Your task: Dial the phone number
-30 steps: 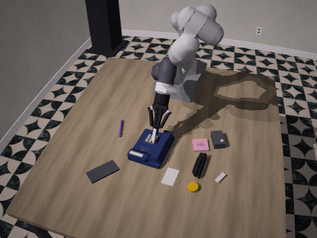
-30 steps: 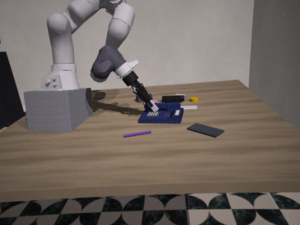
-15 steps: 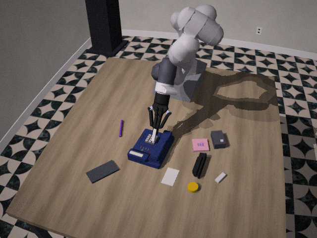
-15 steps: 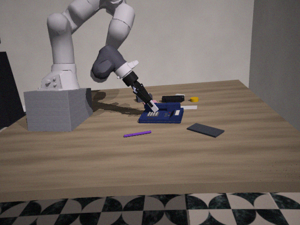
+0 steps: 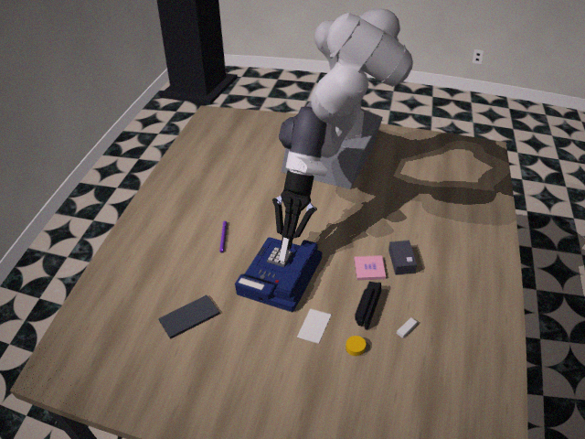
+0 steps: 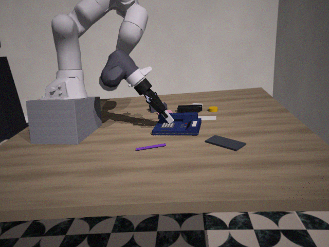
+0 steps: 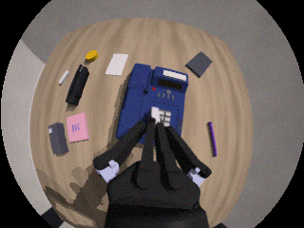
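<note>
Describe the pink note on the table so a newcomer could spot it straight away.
Start at the dark blue desk phone mid-table, where the closed gripper meets the keypad. On its handset side lies a small pink square note, between a dark grey box and a black bar. It is the only pink thing there.

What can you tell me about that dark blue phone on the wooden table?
The dark blue desk phone is a boxy, plastic-looking unit lying flat on the wooden table. It has a pale grey keypad, a row of small buttons, a red dot and a white display strip. The shut black gripper points its pale fingertips onto the keypad.
</note>
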Robot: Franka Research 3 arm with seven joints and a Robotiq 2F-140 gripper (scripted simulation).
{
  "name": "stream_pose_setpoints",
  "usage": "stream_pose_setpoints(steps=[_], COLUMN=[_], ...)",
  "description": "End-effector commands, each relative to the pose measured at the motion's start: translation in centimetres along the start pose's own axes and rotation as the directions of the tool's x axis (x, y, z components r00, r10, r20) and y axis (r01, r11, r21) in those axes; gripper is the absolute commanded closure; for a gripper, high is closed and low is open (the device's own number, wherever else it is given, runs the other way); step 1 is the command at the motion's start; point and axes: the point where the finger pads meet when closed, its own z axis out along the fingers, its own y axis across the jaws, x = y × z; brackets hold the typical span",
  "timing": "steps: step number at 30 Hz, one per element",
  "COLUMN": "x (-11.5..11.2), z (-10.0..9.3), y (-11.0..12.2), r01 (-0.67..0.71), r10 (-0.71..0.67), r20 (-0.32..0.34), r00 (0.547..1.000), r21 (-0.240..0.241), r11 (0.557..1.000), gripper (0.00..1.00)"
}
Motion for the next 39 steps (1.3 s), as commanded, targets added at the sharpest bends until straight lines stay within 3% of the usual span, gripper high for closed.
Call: stream_pose_setpoints(steps=[1, 26, 39], x=[0.0, 0.6, 0.6], z=[0.1, -0.8, -0.8], y=[0.0, 0.3, 1.8], r01=[-0.004, -0.004, -0.004], r10=[0.004, 0.004, 0.004], r20=[-0.001, -0.001, -0.001], r00=[1.0, 1.0, 1.0], r21=[-0.001, -0.001, -0.001], r11=[1.0, 1.0, 1.0], gripper=[1.0, 1.0, 1.0])
